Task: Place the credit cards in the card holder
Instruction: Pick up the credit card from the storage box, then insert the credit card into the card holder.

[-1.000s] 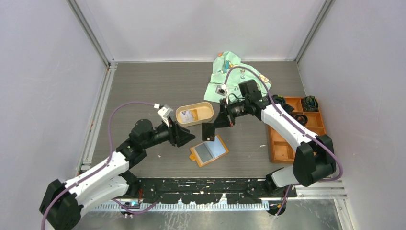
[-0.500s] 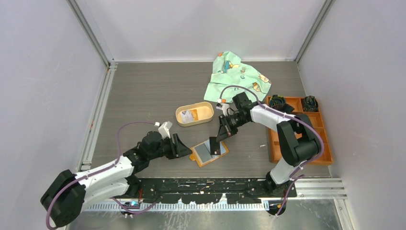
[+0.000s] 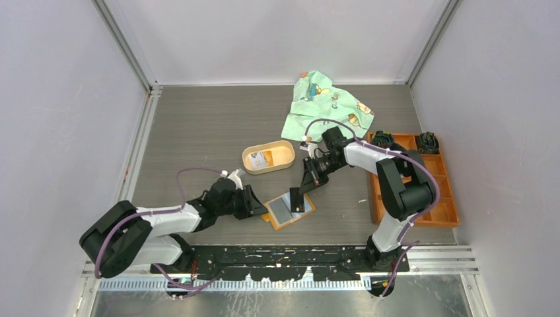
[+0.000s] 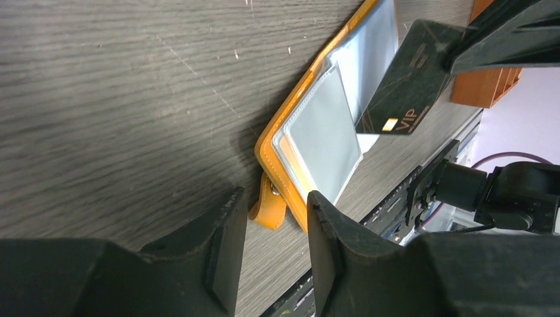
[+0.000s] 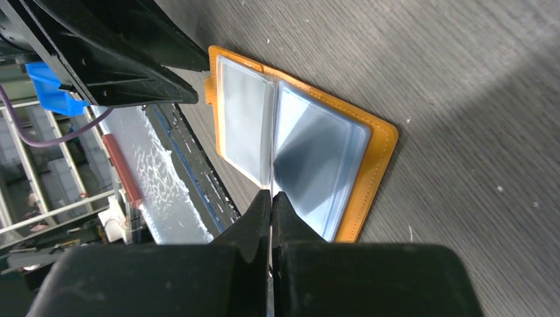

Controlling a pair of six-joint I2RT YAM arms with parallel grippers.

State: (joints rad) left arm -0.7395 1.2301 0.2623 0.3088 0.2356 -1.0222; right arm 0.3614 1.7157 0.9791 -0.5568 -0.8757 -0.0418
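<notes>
tan tray (image 3: pixel 245 158) holds one pale and one orange card (image 3: pixel 262 158); orange card holder (image 3: pixel 288 210) lies open near the table's (image 3: pixel 198 132) front, sleeves look empty; your left gripper (image 4: pixel 274 200) has jaws narrowly apart at its strap (image 4: pixel 269 214), right gripper (image 5: pixel 271 197) pinches a dark card (image 4: pixel 404 86) over it.

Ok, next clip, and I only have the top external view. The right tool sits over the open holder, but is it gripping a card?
Observer: Yes. The left wrist view shows the right tool shut on a dark card printed VIP, tilted over the card holder.
Operator: Anything in the sleeves?
Observer: In the right wrist view, the clear sleeves that show look empty.
Operator: And the left tool?
Observer: Its own camera shows the left tool open, with the holder's strap tab between its fingertips, not pinched.
</notes>
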